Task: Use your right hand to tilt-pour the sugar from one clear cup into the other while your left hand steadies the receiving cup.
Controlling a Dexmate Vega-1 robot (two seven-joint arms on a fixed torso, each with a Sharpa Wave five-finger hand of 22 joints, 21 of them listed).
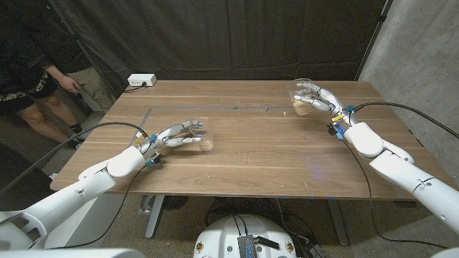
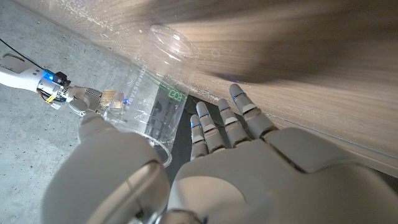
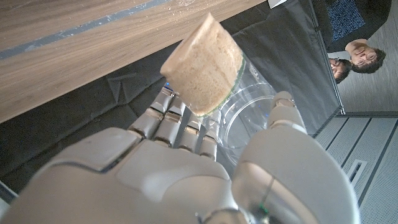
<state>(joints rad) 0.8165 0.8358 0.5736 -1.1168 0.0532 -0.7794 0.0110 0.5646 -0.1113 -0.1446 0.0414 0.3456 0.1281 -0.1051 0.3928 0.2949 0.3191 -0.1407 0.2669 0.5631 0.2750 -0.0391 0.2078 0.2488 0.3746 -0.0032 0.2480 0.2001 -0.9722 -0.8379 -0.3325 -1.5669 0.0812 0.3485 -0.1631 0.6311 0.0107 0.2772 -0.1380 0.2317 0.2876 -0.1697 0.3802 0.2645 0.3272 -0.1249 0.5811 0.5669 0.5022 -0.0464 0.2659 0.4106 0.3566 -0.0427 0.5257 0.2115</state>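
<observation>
- Nearest the camera, lower left of the head view: the left hand (image 1: 174, 135) is open around the empty cup (image 1: 203, 133). That cup stands on the surface (image 1: 244, 154), left of centre. Steadying isn't sorted yet.
- The left wrist view backs that up. The empty cup (image 2: 158, 81) is clear, with faint printed markings, and sits between the thumb and the fingers (image 2: 227, 121). I can't see anything in it.
- Further back, upper right of the head view: the right hand (image 1: 315, 100) holds the sugar cup (image 1: 301, 97) near the far right part of the surface. From here I can't tell if the cup is lifted or touching the wood.
- In the right wrist view the sugar cup (image 3: 239, 93) is clamped between thumb and fingers (image 3: 180, 127). The sugar (image 3: 204, 63) is a tan, grainy plug packed at the closed end, holding its shape.
- Progress: only the sugar cup is gripped and the cups are well apart, so I'd call this early. No sugar has crossed over. Still to do: steady the empty cup, bring the sugar cup over the empty one, tilt, pour.
- Far back, upper left: a person (image 1: 29, 68) stands beside the surface, plus a white box (image 1: 141, 80) at the far edge.
</observation>
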